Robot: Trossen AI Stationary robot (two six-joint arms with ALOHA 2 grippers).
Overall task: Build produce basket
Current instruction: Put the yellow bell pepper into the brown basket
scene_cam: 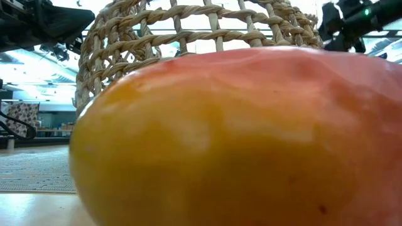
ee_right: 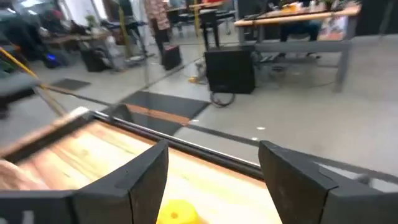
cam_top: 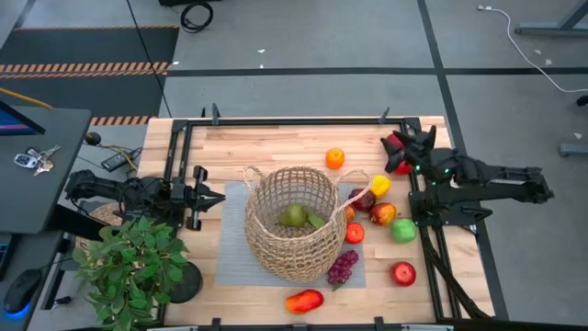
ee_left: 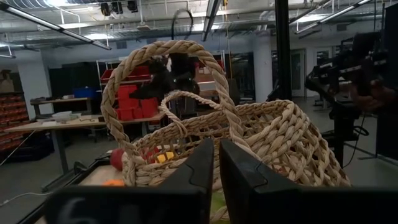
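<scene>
Pale wooden planks are forming the tabletop (cam_top: 276, 138), with a grey woven mat (cam_top: 230, 257) lying across its middle. On that mat the round open-weave tan wicker basket (cam_top: 292, 223) is standing upright, its two loop handles rising above the rim, and a green pear-shaped fruit (cam_top: 294, 215) is resting inside it on the bottom. Most of the toy produce is lying outside the basket: an orange (cam_top: 335, 158) is sitting beyond it, a cluster with a yellow piece (cam_top: 379, 185), a red-and-yellow apple (cam_top: 383, 213), a small red fruit (cam_top: 355, 233) and a green apple (cam_top: 403, 230) is crowding its right side, and a red apple (cam_top: 402, 273) is lying apart from them. Purple grapes (cam_top: 342, 268) are touching the basket's base, and a red-orange mango-shaped fruit (cam_top: 304, 301) is sitting at the table's near edge, filling the low view. The left gripper (cam_top: 209, 199) is hovering just left of the basket, its fingers pressed together and empty. The right gripper (cam_top: 397, 154) is reaching above the table's far right part, its fingers (ee_right: 146, 171) standing well parted and holding nothing, with the yellow piece below them. A potted green plant (cam_top: 129, 267) is standing at the near left corner.
</scene>
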